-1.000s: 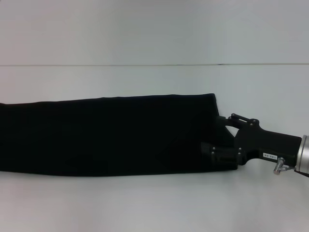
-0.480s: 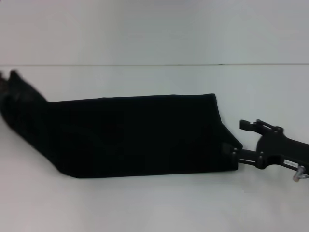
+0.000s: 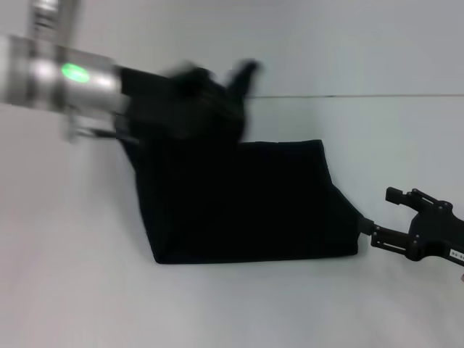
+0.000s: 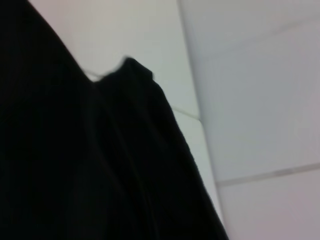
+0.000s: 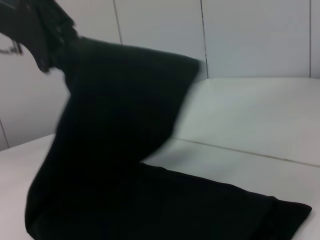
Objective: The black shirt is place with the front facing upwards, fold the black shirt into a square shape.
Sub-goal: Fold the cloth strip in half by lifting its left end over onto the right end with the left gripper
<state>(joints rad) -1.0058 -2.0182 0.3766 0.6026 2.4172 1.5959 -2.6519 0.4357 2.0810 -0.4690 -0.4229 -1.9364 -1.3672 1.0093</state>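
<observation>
The black shirt (image 3: 246, 206) lies as a folded band on the white table (image 3: 80, 290), its left end raised off the surface. In the head view the left gripper (image 3: 194, 94) holds that raised end above the band, clamped on the fabric; motion blur hides the finger detail. The right gripper (image 3: 395, 216) sits just beside the shirt's right near corner, fingers apart and holding nothing. The right wrist view shows the lifted portion hanging as a broad sheet above the flat layer. The left wrist view shows only dark cloth (image 4: 90, 165) against the table and wall.
</observation>
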